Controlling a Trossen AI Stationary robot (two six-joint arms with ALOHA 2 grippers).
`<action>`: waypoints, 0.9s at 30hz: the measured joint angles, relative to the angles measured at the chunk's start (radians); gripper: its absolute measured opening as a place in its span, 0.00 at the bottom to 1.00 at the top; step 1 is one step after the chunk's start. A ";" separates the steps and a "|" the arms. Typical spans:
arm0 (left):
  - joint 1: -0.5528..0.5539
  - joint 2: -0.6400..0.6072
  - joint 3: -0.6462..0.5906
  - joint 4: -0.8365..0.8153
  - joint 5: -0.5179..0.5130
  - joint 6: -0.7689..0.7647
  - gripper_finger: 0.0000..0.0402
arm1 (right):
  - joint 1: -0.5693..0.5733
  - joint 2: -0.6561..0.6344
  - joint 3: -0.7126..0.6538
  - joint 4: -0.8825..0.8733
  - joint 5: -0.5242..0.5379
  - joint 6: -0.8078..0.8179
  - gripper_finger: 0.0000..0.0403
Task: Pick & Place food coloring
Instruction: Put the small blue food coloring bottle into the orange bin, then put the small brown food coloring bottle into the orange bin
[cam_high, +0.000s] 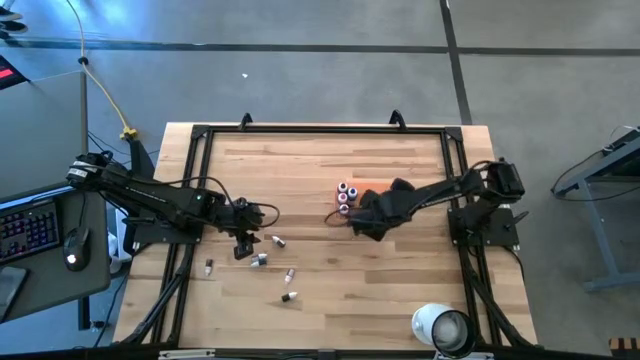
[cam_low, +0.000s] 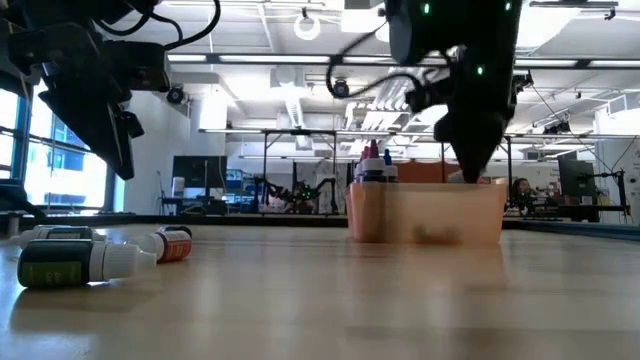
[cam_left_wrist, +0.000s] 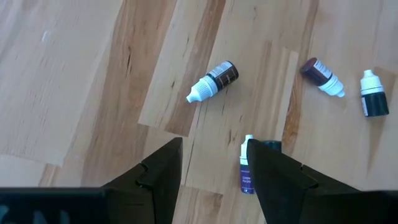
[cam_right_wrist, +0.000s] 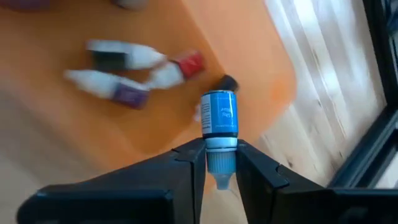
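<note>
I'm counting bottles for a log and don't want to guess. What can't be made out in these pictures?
- Tray, high view: the right gripper and arm cover most of it, so its contents can't be counted.
- Bottles lying in the tray, right wrist view: blurred, labels unreadable.
- Purple bottle, left wrist view: partly hidden behind the left gripper's finger.
- Loose bottles, high view: too small to tell colours.
- Roll, high view: cut by the bottom edge.
</note>
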 joint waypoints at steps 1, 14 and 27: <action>0.000 0.000 0.000 -0.001 0.001 0.000 0.44 | -0.020 0.000 -0.010 0.005 -0.011 -0.002 0.19; 0.000 0.000 0.000 -0.003 0.141 -0.021 0.44 | -0.133 -0.001 -0.009 0.087 -0.154 -0.136 0.36; 0.000 0.002 0.000 -0.011 0.184 -0.019 0.44 | -0.084 -0.003 0.195 0.095 -0.389 -0.077 0.32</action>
